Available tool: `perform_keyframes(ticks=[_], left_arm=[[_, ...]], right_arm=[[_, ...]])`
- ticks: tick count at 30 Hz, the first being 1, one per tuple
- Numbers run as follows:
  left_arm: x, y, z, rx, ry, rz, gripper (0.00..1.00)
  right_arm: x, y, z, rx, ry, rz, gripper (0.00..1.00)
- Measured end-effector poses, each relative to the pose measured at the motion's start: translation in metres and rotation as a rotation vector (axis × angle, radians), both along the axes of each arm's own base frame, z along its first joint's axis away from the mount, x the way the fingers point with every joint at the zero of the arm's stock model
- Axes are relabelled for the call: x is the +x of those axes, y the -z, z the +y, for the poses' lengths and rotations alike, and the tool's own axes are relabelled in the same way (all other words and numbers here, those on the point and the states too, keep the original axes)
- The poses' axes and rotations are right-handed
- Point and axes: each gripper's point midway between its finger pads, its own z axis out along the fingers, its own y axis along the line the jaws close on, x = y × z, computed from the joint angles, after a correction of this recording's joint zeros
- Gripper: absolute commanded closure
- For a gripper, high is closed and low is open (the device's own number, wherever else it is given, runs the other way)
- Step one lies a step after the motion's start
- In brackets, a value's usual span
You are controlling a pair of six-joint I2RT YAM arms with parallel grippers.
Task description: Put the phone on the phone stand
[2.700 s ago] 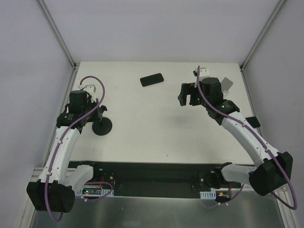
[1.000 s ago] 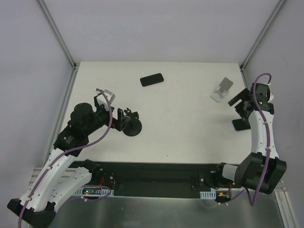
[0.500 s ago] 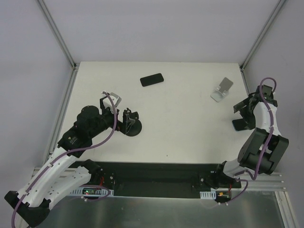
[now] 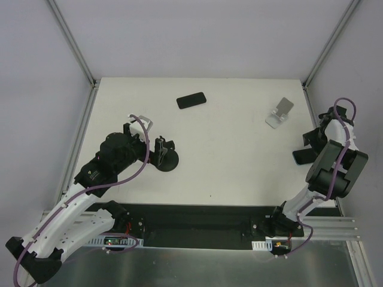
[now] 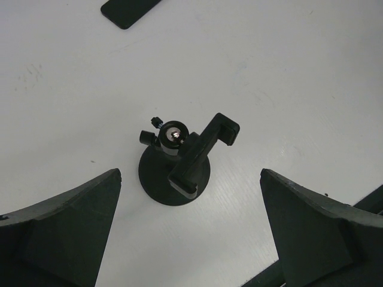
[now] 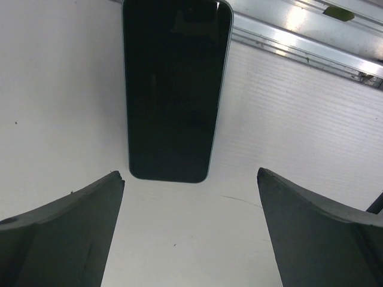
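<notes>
right wrist, phone beside table rail, right gripper spread

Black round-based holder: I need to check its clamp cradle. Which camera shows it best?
Left wrist: the black holder sits centred and large, seen from above, with the disc base and the cradle both clear. Top external shows the black holder small, its cradle hard to make out. Right wrist does not show it.

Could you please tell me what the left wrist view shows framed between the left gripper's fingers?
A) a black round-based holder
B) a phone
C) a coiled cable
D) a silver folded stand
A: the black round-based holder, with its clamp cradle, stands on the table, framed by the left gripper's open fingers and apart from them.
</notes>
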Motion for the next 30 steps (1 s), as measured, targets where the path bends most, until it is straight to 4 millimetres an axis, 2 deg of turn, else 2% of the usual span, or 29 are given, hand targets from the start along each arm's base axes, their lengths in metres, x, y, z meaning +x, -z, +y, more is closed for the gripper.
perform_keyframes(ticks=[5,10,20,24,30], left_arm=[[0.009,0.000,0.011,0.052,-0.064,-0.019,0.01],[0.013,0.001,0.015,0.077,-0.082,-0.030,0.01],[0.026,0.003,0.026,0.105,-0.125,-0.040,0.01],[0.028,0.005,0.027,0.110,-0.129,-0.035,0.01],[0.028,0.007,0.027,0.112,-0.132,-0.032,0.01]], right_arm=[[0.010,0.013,-0.008,0.006,0.018,0.036,0.04],[0.010,0.031,-0.007,0.030,0.042,0.076,0.04],[0.027,0.037,-0.014,0.036,0.079,0.060,0.04],[0.034,0.047,-0.015,0.056,0.103,0.067,0.04],[0.034,0.052,-0.016,0.065,0.126,0.095,0.04]])
